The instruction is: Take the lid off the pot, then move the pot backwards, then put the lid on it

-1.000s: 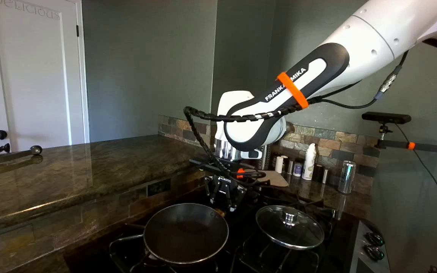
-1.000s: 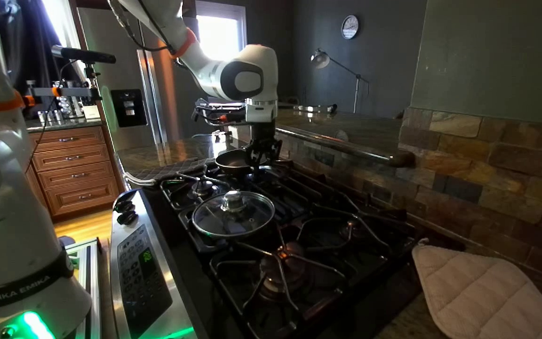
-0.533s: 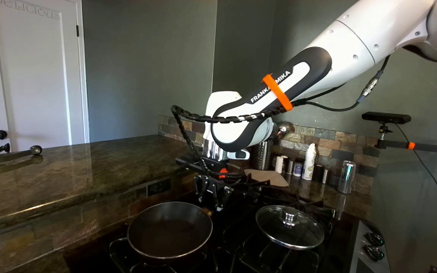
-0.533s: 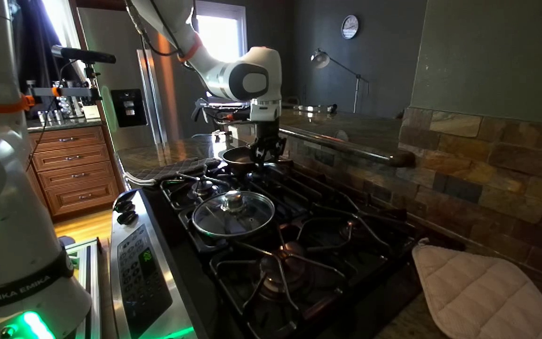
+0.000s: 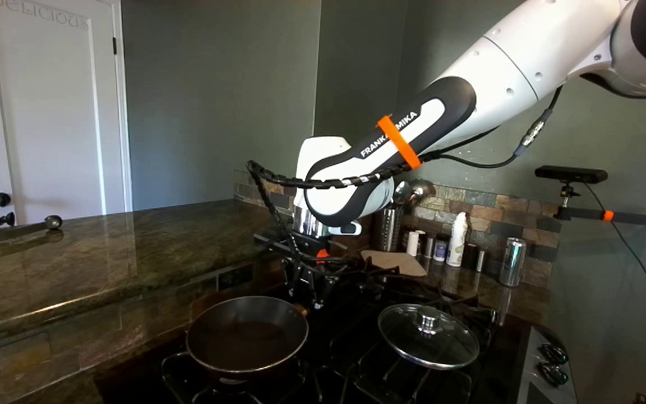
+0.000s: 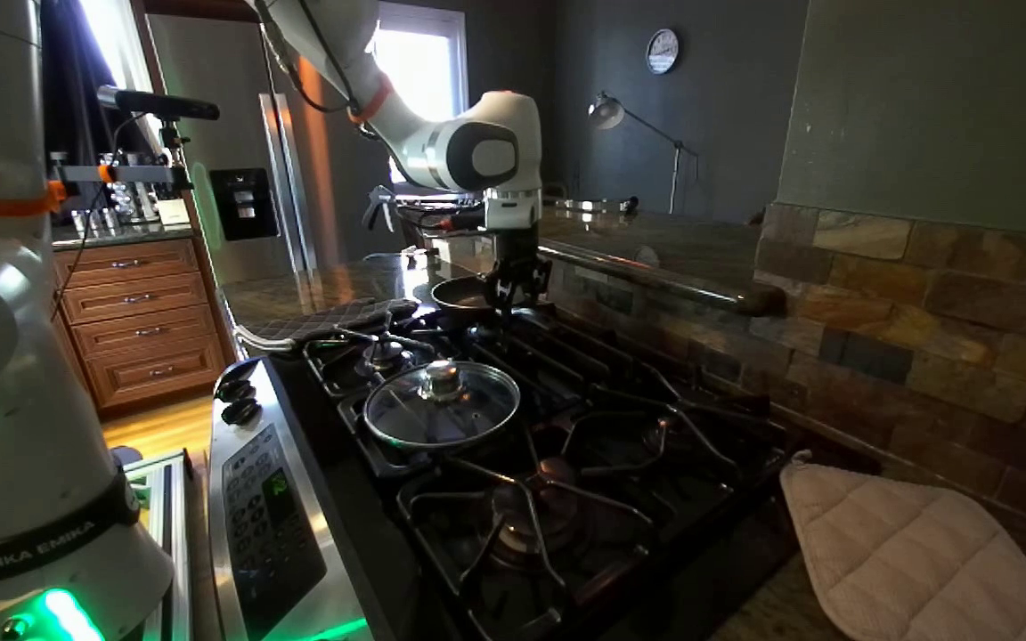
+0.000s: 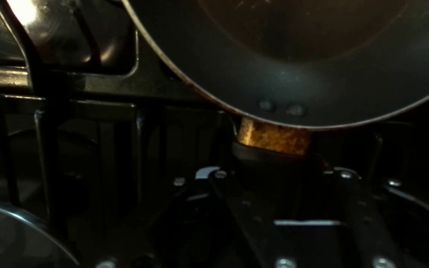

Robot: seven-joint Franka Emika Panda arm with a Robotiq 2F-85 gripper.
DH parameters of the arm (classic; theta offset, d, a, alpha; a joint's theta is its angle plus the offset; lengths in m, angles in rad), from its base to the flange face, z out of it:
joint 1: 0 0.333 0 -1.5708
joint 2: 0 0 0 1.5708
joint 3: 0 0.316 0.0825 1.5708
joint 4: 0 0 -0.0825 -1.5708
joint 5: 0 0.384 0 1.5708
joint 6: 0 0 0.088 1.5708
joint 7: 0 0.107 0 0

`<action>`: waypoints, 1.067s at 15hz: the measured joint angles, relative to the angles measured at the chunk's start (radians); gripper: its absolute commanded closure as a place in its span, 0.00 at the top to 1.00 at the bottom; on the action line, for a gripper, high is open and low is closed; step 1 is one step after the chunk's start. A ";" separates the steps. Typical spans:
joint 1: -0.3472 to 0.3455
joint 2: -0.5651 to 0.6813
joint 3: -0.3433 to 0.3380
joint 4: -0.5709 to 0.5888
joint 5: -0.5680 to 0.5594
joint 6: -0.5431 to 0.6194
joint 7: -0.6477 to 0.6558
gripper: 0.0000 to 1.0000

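Observation:
The pot (image 5: 247,336), wide and shallow with a dark inside, sits over a rear burner near the raised counter. It also shows partly behind the gripper in an exterior view (image 6: 458,294). The glass lid (image 5: 428,336) with its metal knob lies apart on the front grate; it also shows in an exterior view (image 6: 442,405), and its rim at the lower left of the wrist view (image 7: 21,216). My gripper (image 5: 304,297) is shut on the pot's handle (image 7: 274,137), with a finger on each side in the wrist view (image 7: 279,173). The fingertips' contact is too dark to see.
Black stove grates (image 6: 531,525) surround the lid and pot. A raised stone counter (image 5: 132,241) runs beside the pot. A pot holder (image 6: 923,543), a steel canister (image 5: 512,262) and a white bottle (image 5: 457,238) stand or lie at the stove's end. The control panel (image 6: 272,507) lines the front.
My gripper and the pot have moved together toward the raised counter, mostly in the first half second. The lid has not moved.

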 measured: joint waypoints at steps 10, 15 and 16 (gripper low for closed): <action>0.007 0.000 -0.015 0.002 -0.040 0.000 0.000 1.00; 0.006 -0.033 -0.028 -0.002 -0.050 0.002 -0.001 1.00; 0.006 -0.046 -0.031 -0.007 -0.056 0.001 -0.001 1.00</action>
